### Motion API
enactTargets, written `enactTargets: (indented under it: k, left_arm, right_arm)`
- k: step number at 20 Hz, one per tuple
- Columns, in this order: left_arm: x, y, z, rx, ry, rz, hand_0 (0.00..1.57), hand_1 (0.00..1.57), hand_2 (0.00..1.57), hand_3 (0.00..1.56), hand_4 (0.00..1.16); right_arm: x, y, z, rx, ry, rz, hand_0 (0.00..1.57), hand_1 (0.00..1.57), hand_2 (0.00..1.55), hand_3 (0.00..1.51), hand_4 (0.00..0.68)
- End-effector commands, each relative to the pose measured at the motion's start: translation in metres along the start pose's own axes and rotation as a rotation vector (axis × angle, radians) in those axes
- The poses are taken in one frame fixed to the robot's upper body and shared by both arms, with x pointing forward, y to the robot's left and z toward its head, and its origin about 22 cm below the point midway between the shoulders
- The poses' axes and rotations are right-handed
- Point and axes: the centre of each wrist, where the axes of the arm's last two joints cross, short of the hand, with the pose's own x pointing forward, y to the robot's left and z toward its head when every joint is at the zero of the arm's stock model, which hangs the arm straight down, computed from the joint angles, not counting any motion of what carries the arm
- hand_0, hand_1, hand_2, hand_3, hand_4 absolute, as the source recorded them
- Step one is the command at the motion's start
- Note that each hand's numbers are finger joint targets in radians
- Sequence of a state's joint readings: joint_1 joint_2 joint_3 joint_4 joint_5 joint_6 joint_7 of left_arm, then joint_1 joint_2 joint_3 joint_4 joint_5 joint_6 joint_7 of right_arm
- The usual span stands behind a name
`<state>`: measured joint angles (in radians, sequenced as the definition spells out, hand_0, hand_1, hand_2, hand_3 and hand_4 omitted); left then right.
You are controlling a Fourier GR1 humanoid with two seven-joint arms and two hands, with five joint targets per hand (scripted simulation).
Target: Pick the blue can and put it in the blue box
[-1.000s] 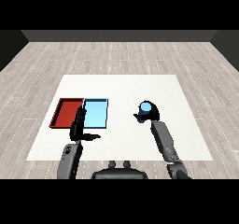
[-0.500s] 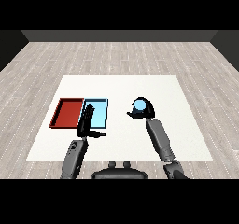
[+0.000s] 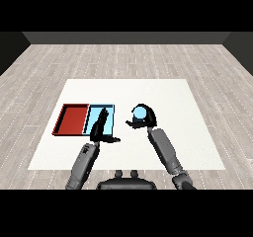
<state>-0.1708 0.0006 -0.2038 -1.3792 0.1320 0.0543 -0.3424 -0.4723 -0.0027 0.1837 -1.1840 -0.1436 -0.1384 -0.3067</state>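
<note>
Grey wood-plank flooring (image 3: 123, 58) is seen running back to a dark wall, and on it one white table (image 3: 163, 93) is laid out, its top taking up the middle of the view.

Two trays are counted on the table, set side by side and touching along their shared edge at the table's left half. One red tray (image 3: 71, 119) is placed on the outside, and one light blue tray (image 3: 109, 115) is placed next to it, nearer the table's middle.

Two grey forearms are brought in from the lower corners, each ending in a black hand. The left hand (image 3: 101, 130) is held over the near part of the light blue tray, its fingers stretched out straight and pointed away from the robot, the thumb stuck out to the side toward the table's middle; nothing is held in it.

One blue can (image 3: 140, 114) is counted. It is enclosed by the right hand (image 3: 147, 121), whose fingers are curled around its far and right sides while the thumb is curved in from the left, so that only the can's pale blue face is shown between them. Can and hand are found just to the right of the light blue tray, outside its rim. Whether the can is lifted off the table cannot be told.
</note>
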Motion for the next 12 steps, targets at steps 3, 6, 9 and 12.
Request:
enactTargets:
  k: [3,6,9,12]
  left_arm:
    - [0.0,-0.019,-0.013,-0.01,0.011,-0.047,0.0,0.0,0.0,0.0,0.0]
    - [-0.019,-0.037,-0.028,-0.027,0.044,-0.042,0.0,0.0,0.0,0.0,0.0]
    - [-0.012,-0.038,-0.007,-0.034,0.053,-0.003,0.0,0.0,0.0,0.0,0.0]
    - [-0.026,-0.032,-0.009,-0.029,0.082,-0.026,0.0,0.0,0.0,0.0,0.0]
  right_arm:
    - [0.02,0.021,0.009,0.003,-0.004,-0.009,1.43,1.43,1.44,1.41,0.669]
    - [0.016,0.015,-0.001,0.021,-0.024,0.016,1.42,1.42,1.45,1.41,0.661]
    - [0.014,0.031,0.005,0.035,-0.016,-0.014,1.42,1.42,1.45,1.41,0.658]
    - [-0.003,0.025,0.001,0.051,-0.018,-0.015,1.41,1.41,1.45,1.41,0.665]
